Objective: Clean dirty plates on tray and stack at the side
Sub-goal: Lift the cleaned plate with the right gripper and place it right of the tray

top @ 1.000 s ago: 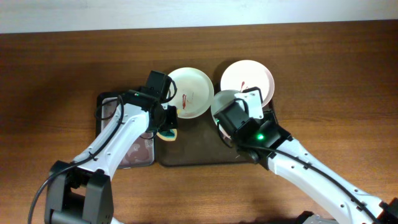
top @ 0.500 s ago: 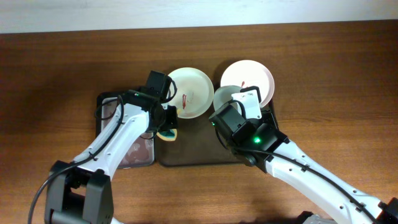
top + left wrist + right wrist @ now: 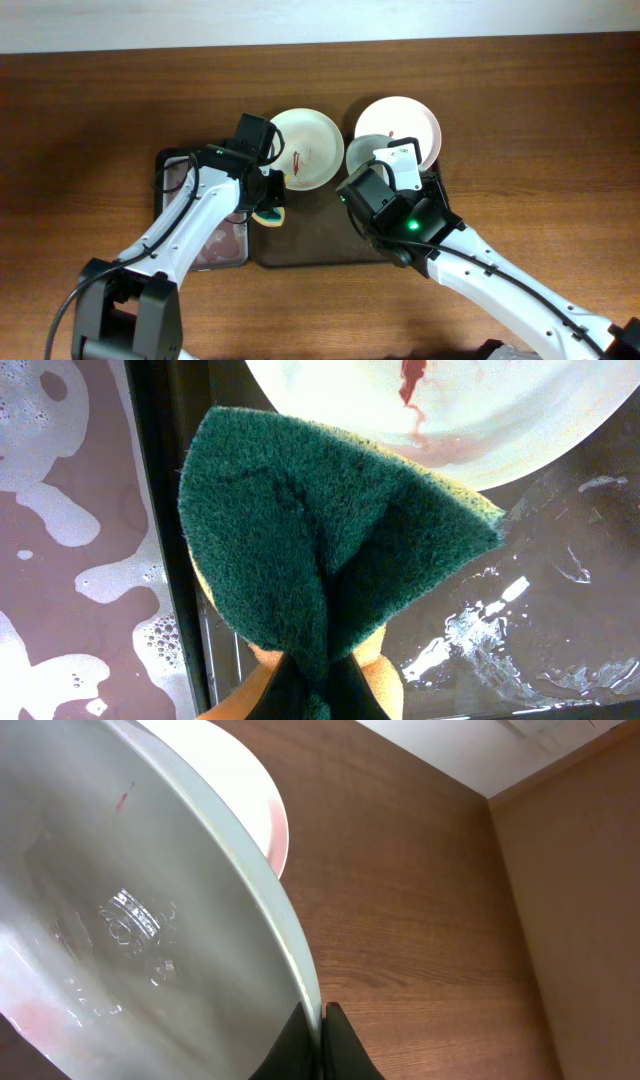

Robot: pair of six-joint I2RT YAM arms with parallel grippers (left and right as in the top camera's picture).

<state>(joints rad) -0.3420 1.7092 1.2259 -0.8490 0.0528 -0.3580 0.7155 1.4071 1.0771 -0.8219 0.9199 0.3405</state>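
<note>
My left gripper (image 3: 320, 698) is shut on a green-and-yellow sponge (image 3: 320, 530), which hangs over the left edge of the dark brown tray (image 3: 320, 245). Just beyond the sponge lies a white plate (image 3: 305, 148) with red sauce streaks. My right gripper (image 3: 322, 1032) is shut on the rim of the pale mint-green plate (image 3: 120, 900), holding it tilted above the tray's right end; it shows wet gloss and faint pink smears. Behind it a second white plate (image 3: 405, 125) with a small red mark rests at the tray's far right corner.
A narrower grey metal tray (image 3: 205, 245) with soapy foam lies against the brown tray's left side, under my left arm. Bare wooden table (image 3: 520, 120) stretches to the right and behind the plates.
My right wrist has turned slightly with the mint-green plate in its grip, tilting the plate more steeply. The left arm and sponge have stayed where they were.
</note>
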